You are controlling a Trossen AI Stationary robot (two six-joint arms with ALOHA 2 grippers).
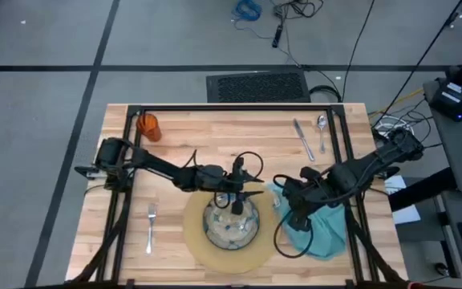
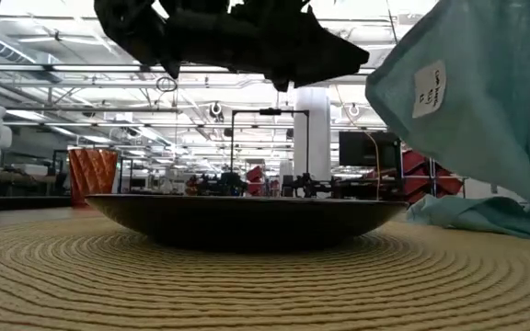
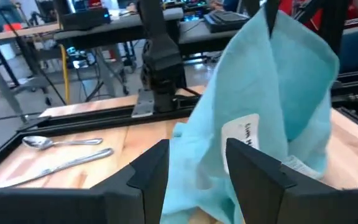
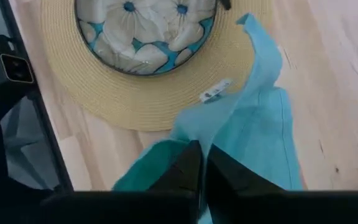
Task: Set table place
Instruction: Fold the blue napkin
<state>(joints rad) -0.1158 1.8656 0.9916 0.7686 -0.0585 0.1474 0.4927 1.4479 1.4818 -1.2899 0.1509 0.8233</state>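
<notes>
- Pale butcher-block table with a black frame; grey floor and cables beyond, workshop benches behind in the low view.
- Round tan mat lies at the near edge, with the plate on it, flower pattern inside.
- Fork lies left of the mat.
- Teal napkin is just right of the mat, partly lifted, 1 corner over the mat's rim; its white tag carries print too small to read.
- Right gripper is clenched on the napkin's raised fold.
- Left gripper hangs over the plate's far edge, fingers spread, grasping nothing.
- Farther back: knife and spoon at far right, orange cup at far left.
</notes>
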